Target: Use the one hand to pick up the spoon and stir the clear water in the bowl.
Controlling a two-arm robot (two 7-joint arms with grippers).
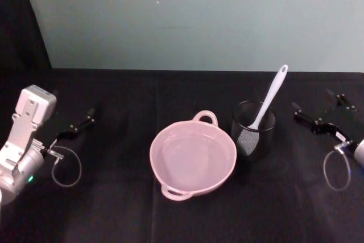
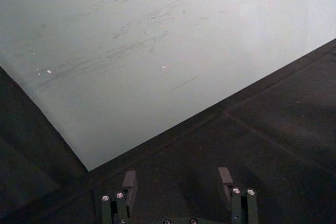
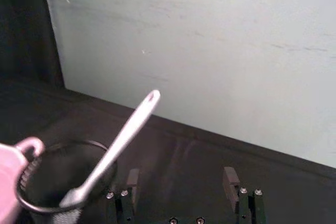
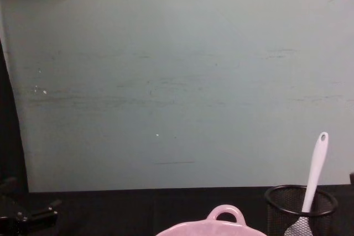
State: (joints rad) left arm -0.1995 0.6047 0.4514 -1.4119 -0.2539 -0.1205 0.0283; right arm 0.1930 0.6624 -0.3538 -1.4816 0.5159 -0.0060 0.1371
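Note:
The pale pink bowl (image 1: 152,157) sits mid-table with clear water in it; its loop handle (image 3: 26,148) shows in the right wrist view. Just right of it, the white spoon (image 1: 268,102) stands head-down in a black mesh cup (image 1: 253,132), its handle leaning up and to the right. In the chest view the spoon (image 4: 315,169) rises well above the cup (image 4: 301,203). My right gripper (image 1: 311,99) hovers open to the right of the cup, apart from the spoon; its fingers (image 3: 230,179) hold nothing. My left gripper (image 1: 77,123) rests open at the far left.
Black cloth covers the table (image 1: 114,209). A pale green wall (image 1: 187,15) stands right behind it, with a dark curtain (image 1: 20,21) at the left. Thin cable loops hang by both wrists.

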